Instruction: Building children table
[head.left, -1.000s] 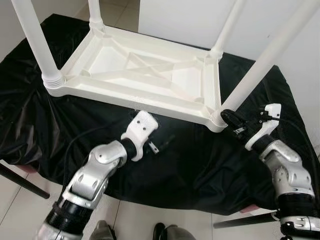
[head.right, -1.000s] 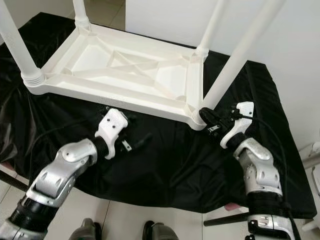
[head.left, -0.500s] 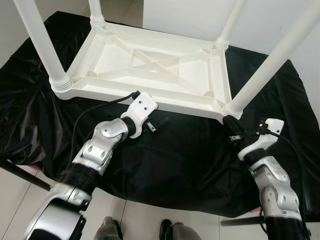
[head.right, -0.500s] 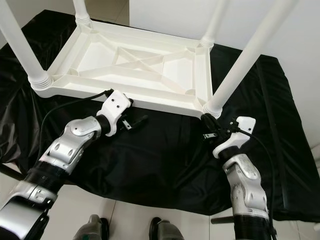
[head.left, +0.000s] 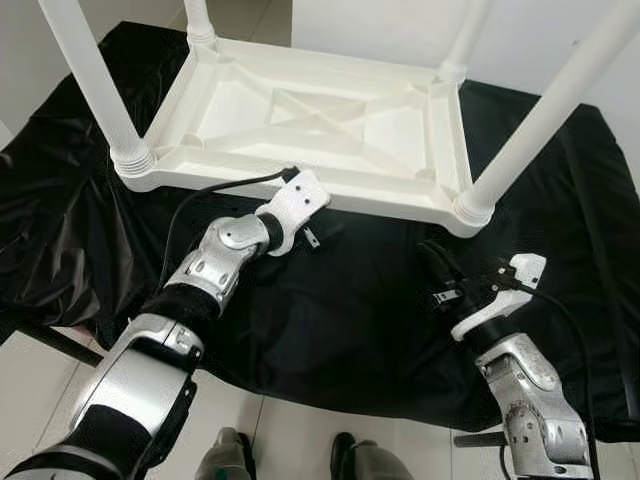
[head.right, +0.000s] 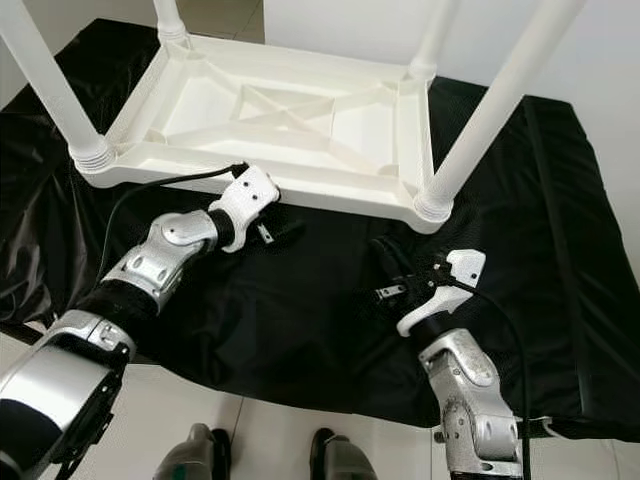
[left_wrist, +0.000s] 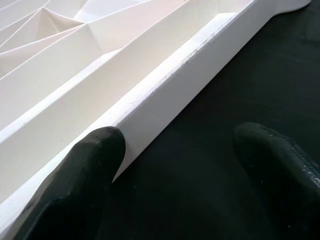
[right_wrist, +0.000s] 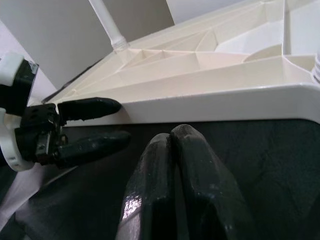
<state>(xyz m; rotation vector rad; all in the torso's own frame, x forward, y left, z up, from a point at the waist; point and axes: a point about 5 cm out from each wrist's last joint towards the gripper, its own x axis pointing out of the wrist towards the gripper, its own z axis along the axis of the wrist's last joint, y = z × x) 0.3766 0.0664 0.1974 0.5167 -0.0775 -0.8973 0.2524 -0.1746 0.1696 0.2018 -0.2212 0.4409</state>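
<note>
A white plastic children's table (head.left: 320, 120) lies upside down on a black cloth-covered work surface (head.left: 340, 310), its ribbed underside facing up and four round white legs standing upward from the corners: the near left leg (head.left: 92, 85), the near right leg (head.left: 545, 115), the far left leg (head.left: 198, 18) and the far right leg (head.left: 465, 35).

The left gripper (head.left: 318, 232) reaches in from the near left to the table's near rim, just left of the rim's middle. In the left wrist view its two black fingers (left_wrist: 85, 170) stand wide apart, one lying against the white rim edge, the other over the dark cloth, with nothing held between them.

The right gripper (head.left: 437, 266) hovers over the cloth just near of the table's near right corner, apart from the leg there. In the right wrist view its fingers (right_wrist: 172, 180) are pressed together, empty, pointing toward the rim.

A black cable (head.left: 215, 195) loops from the left wrist across the cloth. At the near edge, a person's feet (head.left: 290, 462) stand on pale floor tiles (head.left: 30, 370).
</note>
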